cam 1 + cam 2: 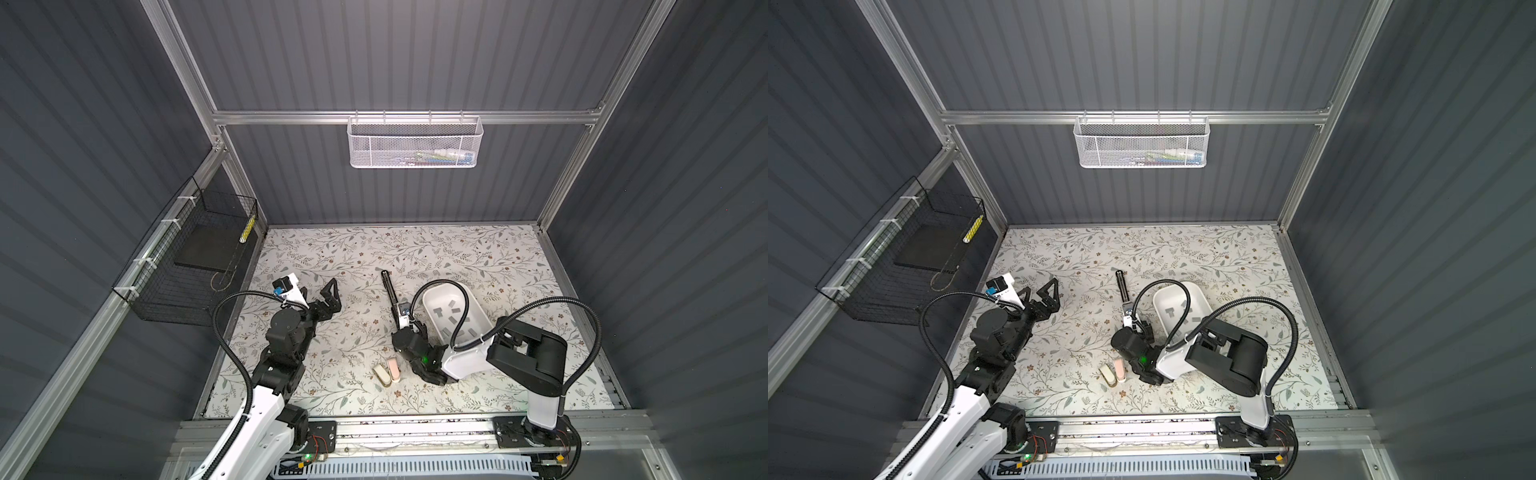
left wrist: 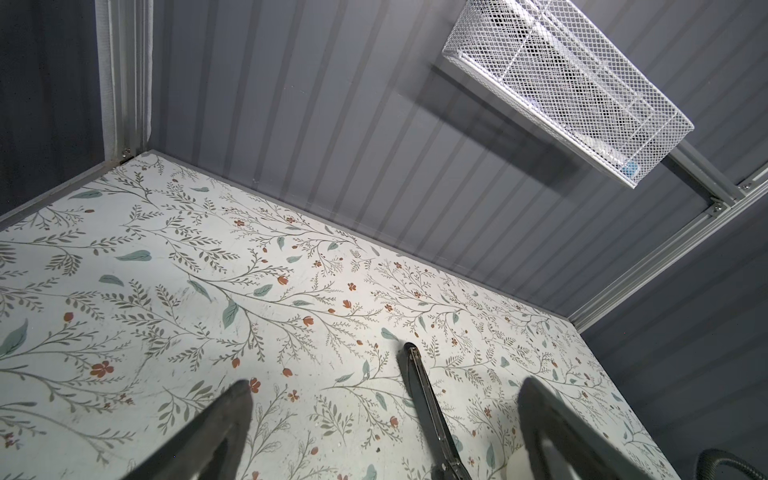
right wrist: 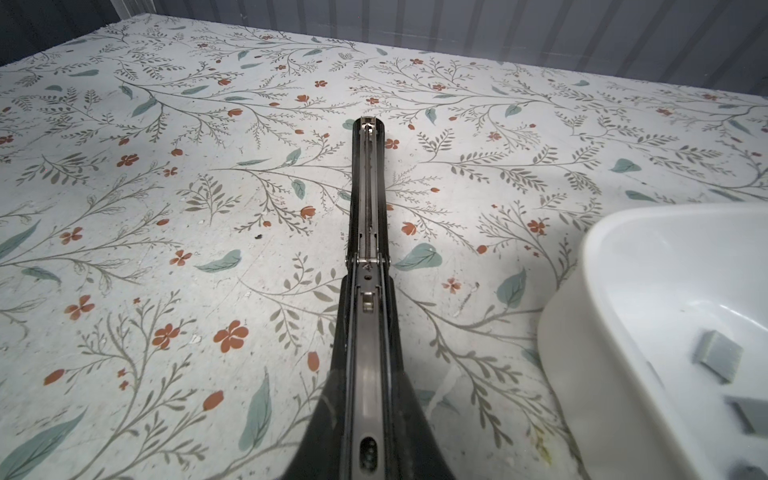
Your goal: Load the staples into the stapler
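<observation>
The black stapler (image 1: 390,291) (image 1: 1122,286) lies swung open flat on the flowered table, its metal staple channel (image 3: 368,199) facing up. My right gripper (image 3: 369,395) (image 1: 402,319) is shut on the stapler's near half, one finger on each side. The staples (image 1: 451,309) (image 3: 719,361) are several small grey strips lying loose in a white tub (image 1: 473,299) (image 1: 1200,297) just right of the stapler. My left gripper (image 1: 318,293) (image 1: 1039,291) (image 2: 384,390) hovers open and empty to the left of the stapler (image 2: 424,399), apart from it.
Two small pink and beige items (image 1: 387,372) lie near the table's front, beside my right wrist. A white mesh basket (image 1: 415,141) hangs on the back wall. A black wire basket (image 1: 187,266) is fixed to the left wall.
</observation>
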{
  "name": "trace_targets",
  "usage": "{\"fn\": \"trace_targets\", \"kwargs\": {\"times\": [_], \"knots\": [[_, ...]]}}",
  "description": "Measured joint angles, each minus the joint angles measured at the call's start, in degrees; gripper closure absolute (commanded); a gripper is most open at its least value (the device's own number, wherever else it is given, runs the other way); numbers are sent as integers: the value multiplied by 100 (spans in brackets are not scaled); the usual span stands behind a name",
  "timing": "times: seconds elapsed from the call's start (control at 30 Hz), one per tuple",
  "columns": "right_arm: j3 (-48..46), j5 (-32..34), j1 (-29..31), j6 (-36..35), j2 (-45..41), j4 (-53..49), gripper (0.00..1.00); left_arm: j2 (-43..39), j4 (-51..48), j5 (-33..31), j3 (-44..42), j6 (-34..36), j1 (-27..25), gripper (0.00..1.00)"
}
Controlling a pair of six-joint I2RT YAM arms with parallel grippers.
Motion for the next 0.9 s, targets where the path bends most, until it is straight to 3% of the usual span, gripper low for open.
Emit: {"fn": "trace_targets", "kwargs": {"times": [0.1,0.33,0.43,0.77,0.9], "knots": [[0,127,0,20,83,96,100,0,-35,-2,0,0,0,0],[-2,284,-2,35,181,262,88,2,-50,-9,0,0,0,0],[-2,297,-2,39,210,321,77,2,-63,-37,0,0,0,0],[-2,398,-7,-68,184,476,66,-2,-68,-63,-2,0,0,0],[-4,367,-4,-192,0,409,57,-2,-68,-85,-2,2,0,0]]}}
